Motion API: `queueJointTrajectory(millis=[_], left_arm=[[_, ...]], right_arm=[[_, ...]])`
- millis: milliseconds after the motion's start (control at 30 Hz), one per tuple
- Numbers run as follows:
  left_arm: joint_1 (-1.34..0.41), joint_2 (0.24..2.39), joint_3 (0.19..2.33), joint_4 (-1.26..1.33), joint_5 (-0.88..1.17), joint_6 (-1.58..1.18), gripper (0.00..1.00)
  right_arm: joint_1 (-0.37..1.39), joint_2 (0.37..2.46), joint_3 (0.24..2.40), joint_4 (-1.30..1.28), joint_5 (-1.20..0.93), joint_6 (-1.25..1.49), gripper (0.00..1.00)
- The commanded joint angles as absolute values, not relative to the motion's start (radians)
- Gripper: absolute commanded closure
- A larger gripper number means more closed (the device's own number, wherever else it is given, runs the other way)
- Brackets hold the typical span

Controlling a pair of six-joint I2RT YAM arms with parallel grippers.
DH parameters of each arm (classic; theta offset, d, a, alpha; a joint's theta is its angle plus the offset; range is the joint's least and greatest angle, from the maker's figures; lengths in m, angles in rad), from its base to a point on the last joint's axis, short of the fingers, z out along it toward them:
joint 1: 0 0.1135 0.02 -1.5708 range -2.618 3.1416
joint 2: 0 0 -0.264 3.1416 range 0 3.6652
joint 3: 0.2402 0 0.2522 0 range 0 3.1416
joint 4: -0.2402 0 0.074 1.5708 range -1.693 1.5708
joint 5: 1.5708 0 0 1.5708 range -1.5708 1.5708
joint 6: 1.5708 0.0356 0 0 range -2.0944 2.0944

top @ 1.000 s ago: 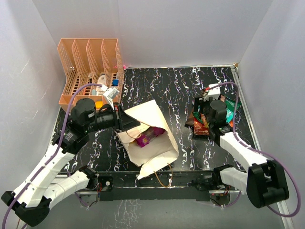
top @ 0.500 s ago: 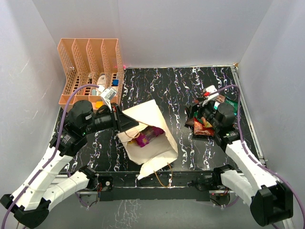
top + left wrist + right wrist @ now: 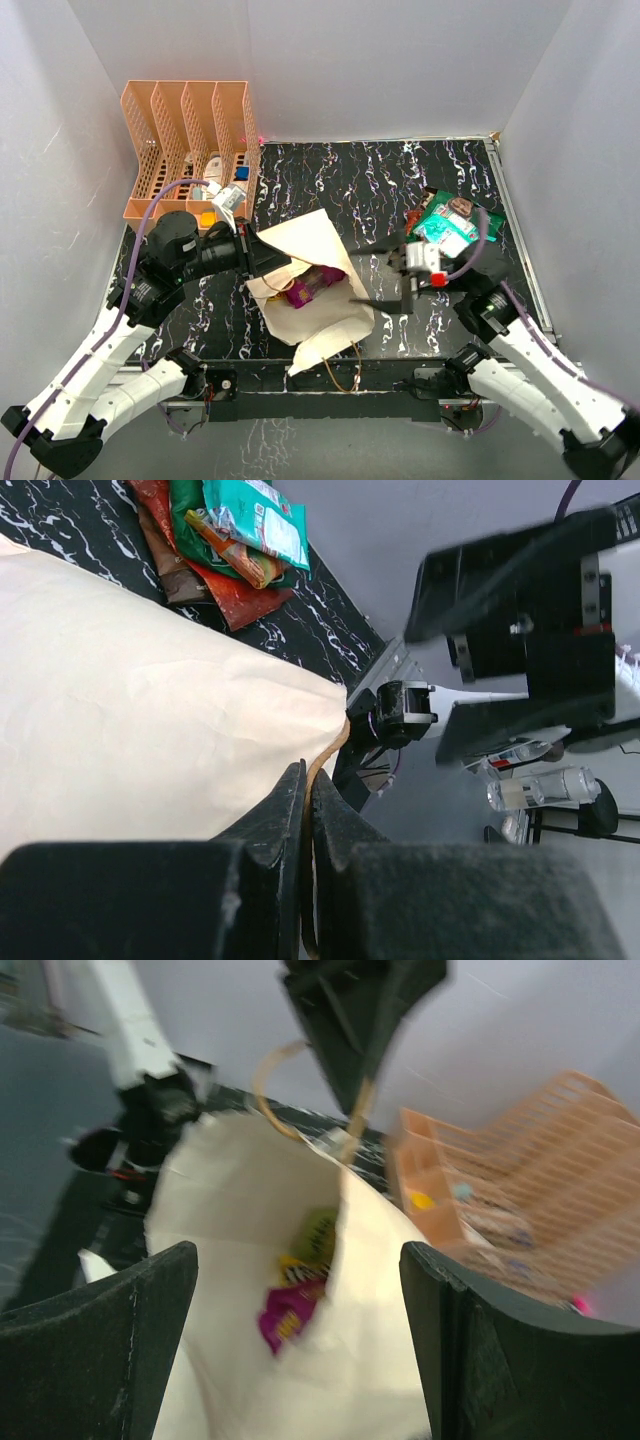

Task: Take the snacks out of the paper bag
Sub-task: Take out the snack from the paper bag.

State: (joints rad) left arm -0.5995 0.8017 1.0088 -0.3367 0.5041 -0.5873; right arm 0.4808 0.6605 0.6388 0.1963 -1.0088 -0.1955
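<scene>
Packets of thin glossy foil are the matter here. A purple packet [image 3: 303, 291] and a yellow-green packet [image 3: 316, 1240] lie inside the paper bag [image 3: 325, 322], which rests near the middle of the table [image 3: 340, 180] with its mouth turned toward the front. Other snacks [image 3: 445, 225] are piled at the far right. The left gripper [image 3: 280, 260] is pressed together on the bag's cord handle and holds the mouth up. The right gripper [image 3: 372, 277] is spread wide and empty, just in front of the mouth. I judge the packets to be light, slippery and easy to crush. It is better to pinch the flat sealed edge of the purple one, and gently.
</scene>
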Motion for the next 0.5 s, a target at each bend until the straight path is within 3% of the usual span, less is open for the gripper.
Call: queueJointTrajectory(millis=[0, 200, 467], left_arm=[[-0.598, 0.81, 1.011, -0.307, 0.501, -0.594, 1.0], [-0.598, 0.813, 1.022, -0.319, 0.503, -0.601, 1.0], [-0.598, 0.798, 1.043, -0.376, 0.494, -0.572, 1.0]], right_arm=[[0.814, 0.763, 0.719, 0.105, -0.829, -0.331, 0.15], [1.267, 0.948, 0.791, 0.019, -0.427, -0.585, 0.14], [1.376, 1.11, 0.801, -0.111, 0.018, -0.802, 0.14]])
